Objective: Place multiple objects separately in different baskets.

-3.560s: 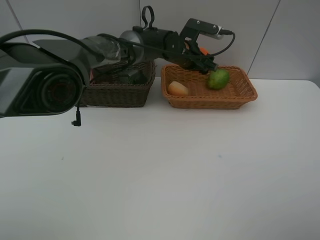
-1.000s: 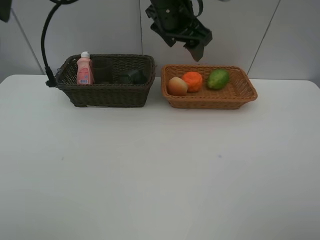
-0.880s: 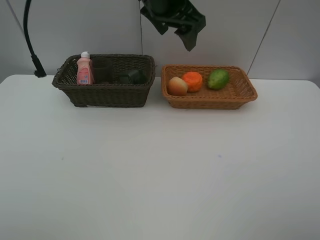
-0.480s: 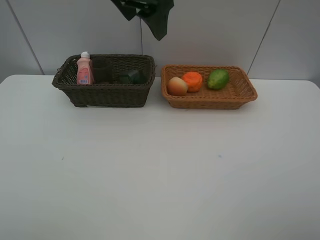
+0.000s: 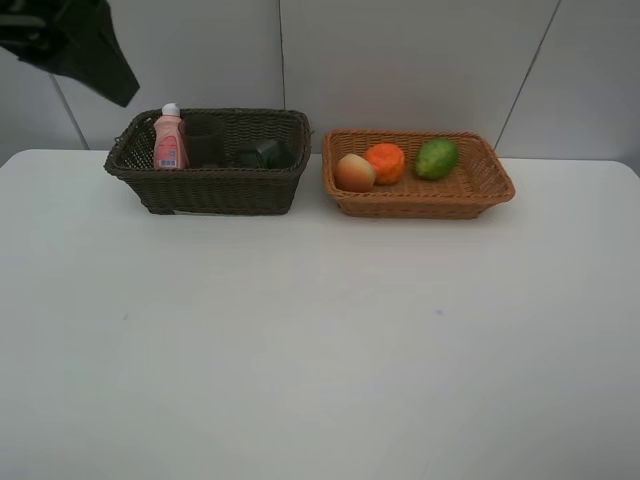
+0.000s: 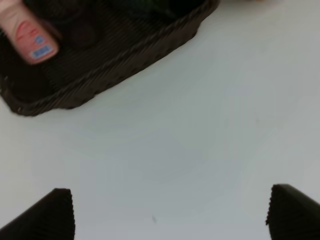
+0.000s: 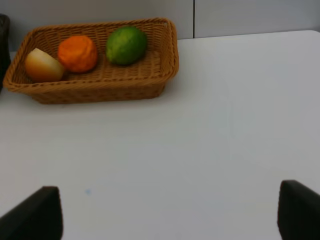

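The dark brown basket [image 5: 215, 190] at the back left holds the pink white-capped bottle [image 5: 169, 140], a dark cup [image 5: 205, 140] and the dark grey pump bottle [image 5: 266, 153]. In the tan basket [image 5: 480, 195] to its right lie the peach-like fruit [image 5: 355, 172], the orange [image 5: 385, 162] and the green fruit [image 5: 436, 158]. My left gripper [image 6: 170, 215] hangs open and empty over the table in front of the dark basket [image 6: 125, 65] and pink bottle [image 6: 27, 32]. My right gripper [image 7: 167, 212] is open and empty, well in front of the tan basket [image 7: 170, 55].
A dark part of the left arm [image 5: 80, 45] shows high in the top left corner of the exterior view. The white table [image 5: 320, 340] stretches in front of both baskets, and a grey panelled wall stands behind them.
The left arm let the orange go in the tan basket, rose, and swung from above the baskets to the top left corner. The baskets and their contents have stayed still over the last second.
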You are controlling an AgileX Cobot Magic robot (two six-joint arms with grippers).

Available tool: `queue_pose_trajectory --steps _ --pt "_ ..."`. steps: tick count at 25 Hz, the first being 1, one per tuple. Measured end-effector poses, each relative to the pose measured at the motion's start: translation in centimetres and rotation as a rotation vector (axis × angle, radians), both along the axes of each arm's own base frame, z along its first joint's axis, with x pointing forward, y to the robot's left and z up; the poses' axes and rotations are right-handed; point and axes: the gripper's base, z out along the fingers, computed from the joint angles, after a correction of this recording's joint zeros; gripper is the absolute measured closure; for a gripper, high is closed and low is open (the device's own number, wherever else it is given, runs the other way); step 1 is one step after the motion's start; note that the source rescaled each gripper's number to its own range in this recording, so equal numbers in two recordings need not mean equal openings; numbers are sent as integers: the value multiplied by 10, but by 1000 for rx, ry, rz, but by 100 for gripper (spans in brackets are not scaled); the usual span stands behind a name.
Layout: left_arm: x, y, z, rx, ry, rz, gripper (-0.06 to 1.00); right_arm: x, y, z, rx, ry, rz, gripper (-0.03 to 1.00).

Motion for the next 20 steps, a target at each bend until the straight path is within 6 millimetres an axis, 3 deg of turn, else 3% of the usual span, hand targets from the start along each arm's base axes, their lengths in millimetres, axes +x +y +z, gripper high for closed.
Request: queue_pose_trajectory --steps 5,10,14,20 --pt "-51 55 -2 -35 -70 170 -5 0 0 0 0 0 0 -3" --pt "-108 88 -1 -83 -200 322 -5 0 0 0 0 0 0 -3" --pt "-150 99 -6 -116 -304 408 -5 0 0 0 0 0 0 -3" --pt "-190 94 -22 -206 -373 434 -5 0 0 0 0 0 0 -3"
